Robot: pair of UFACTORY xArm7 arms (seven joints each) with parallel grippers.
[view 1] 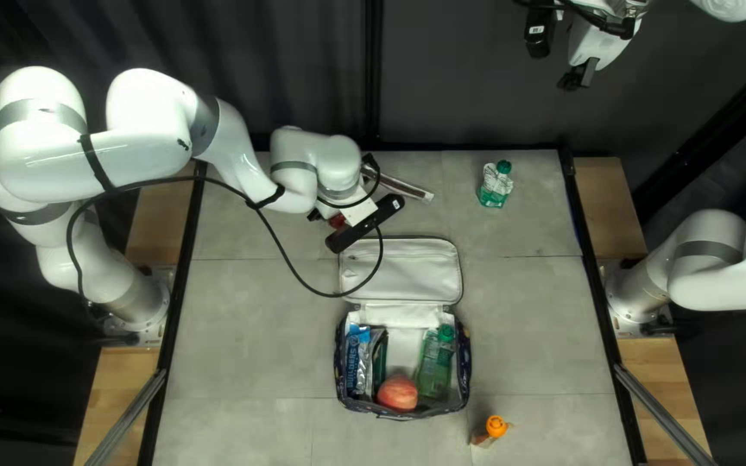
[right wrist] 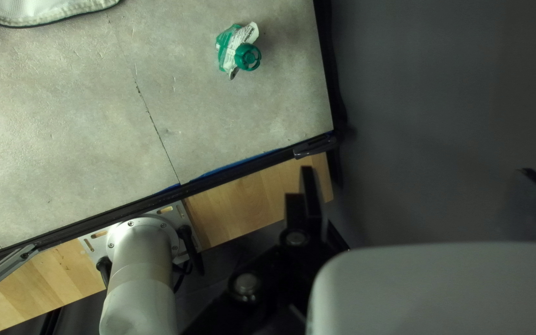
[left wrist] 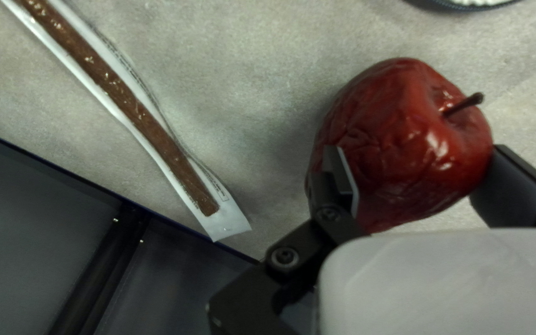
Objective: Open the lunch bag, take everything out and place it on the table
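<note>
Four things lay on the table [view 1: 250,323]: a snack stick [left wrist: 123,102] and red apple [left wrist: 403,139] near its far edge, a green pouch [view 1: 495,186] by the far right corner, an orange-capped pouch [view 1: 491,430] at the near edge. The left gripper [left wrist: 419,165] hugged the apple; the right gripper [right wrist: 426,186] gaped wide. The open lunch bag [view 1: 405,272] held a peach [view 1: 397,393], second pouch [view 1: 436,362] and blue bar [view 1: 359,359].

Apple [left wrist: 398,139]: glossy dark red skin, wrinkled (bright highlights near the stem). Snack stick wrapper [left wrist: 123,107]: shiny clear plastic film, white edges. Counter [left wrist: 249,70]: matt grey, fine-grained, stone-like. Lunch bag [view 1: 405,268] lid lining: smooth white, faint sheen. Pale bare wood boards [view 1: 606,200] at counter's 3 and 9 o'clock in the top left view.
</note>
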